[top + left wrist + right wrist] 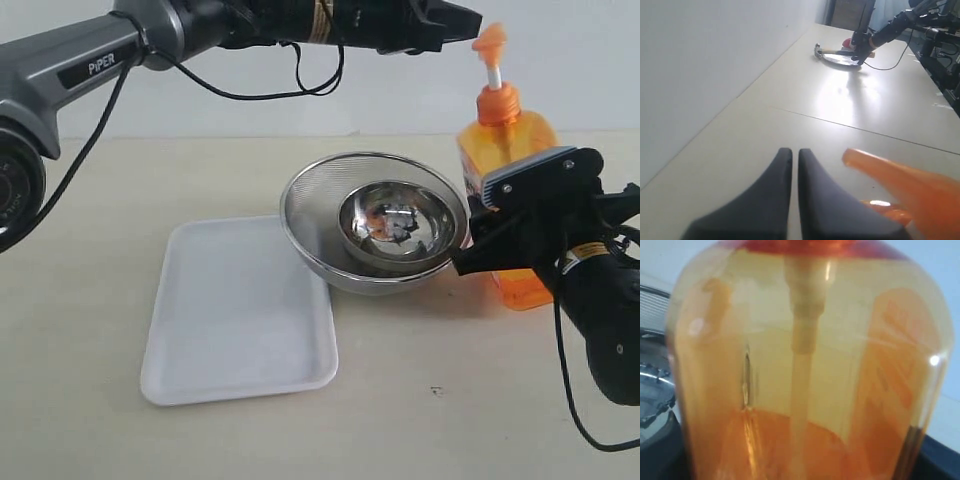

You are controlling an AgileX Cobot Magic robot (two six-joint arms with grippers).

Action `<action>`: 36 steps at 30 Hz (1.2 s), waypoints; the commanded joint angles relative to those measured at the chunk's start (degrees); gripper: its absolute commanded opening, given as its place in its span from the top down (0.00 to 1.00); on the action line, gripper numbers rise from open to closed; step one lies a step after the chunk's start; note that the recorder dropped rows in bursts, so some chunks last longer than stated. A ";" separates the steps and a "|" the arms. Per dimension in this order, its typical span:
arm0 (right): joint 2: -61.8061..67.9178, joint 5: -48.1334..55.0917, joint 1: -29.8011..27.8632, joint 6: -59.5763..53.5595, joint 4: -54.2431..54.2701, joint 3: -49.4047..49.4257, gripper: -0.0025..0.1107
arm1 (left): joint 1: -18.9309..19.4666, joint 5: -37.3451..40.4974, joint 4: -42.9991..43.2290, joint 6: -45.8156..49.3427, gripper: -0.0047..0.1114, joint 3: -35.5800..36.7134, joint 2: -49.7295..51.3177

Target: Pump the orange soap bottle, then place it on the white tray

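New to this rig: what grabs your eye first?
The orange soap bottle stands at the right of the table, the right gripper closed around its body. The left gripper, fingers shut, hangs level with its pump head. Two nested steel bowls sit mid-table beside the bare white tray on their left.

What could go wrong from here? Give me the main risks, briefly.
1. The shut left gripper is level with the pump head, off to its side, not above it; a press from here may slip off or tip the orange soap bottle.
2. The nested steel bowls sit between the bottle and the white tray; a low carry by the right gripper could knock them.
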 commanded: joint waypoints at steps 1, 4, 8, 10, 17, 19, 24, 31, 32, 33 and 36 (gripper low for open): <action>-0.82 -2.47 -0.07 0.08 -1.70 -0.32 0.98 | -1.67 2.54 -0.18 1.64 0.92 -0.16 -0.11; -0.82 -2.42 -0.07 0.08 -1.70 -0.32 0.98 | -1.67 5.13 -0.18 2.82 0.92 -0.16 -0.78; -0.82 -2.59 -0.07 -0.35 -2.13 -0.32 0.98 | -1.54 5.09 -0.18 2.61 0.92 -0.16 -2.53; -0.82 -2.59 -0.07 -0.35 -2.68 -0.32 0.98 | -1.54 5.03 -0.59 2.87 0.92 -0.16 -3.42; -0.82 -2.24 -0.07 -1.95 -2.80 -0.32 0.98 | -1.66 -1.75 -0.35 -0.45 0.92 -0.16 -5.11; -0.82 -2.24 -0.07 -2.37 -2.80 -0.32 0.98 | -1.77 -2.67 -0.18 -2.53 0.92 -0.16 -5.11; -0.82 -2.24 -0.07 -3.30 -2.29 -0.32 0.98 | -1.77 -3.95 -0.18 -3.20 0.92 -0.16 -5.01; -0.82 -2.77 -0.07 -4.37 -0.98 -0.32 0.98 | -1.77 -4.51 -0.18 -4.37 0.92 -0.16 -4.22; -0.82 -2.77 -0.07 -4.37 -0.98 -0.32 0.98 | -1.77 -4.50 -0.18 -4.53 0.92 -0.16 -3.80; -0.82 -2.77 -0.07 -4.36 -0.83 -0.32 0.98 | -1.77 -4.50 -0.18 -4.53 0.92 -0.16 -3.51; -0.82 -2.89 -0.07 -4.59 -0.65 -0.32 0.98 | -1.77 -5.46 -0.18 -4.91 0.92 -0.16 -2.66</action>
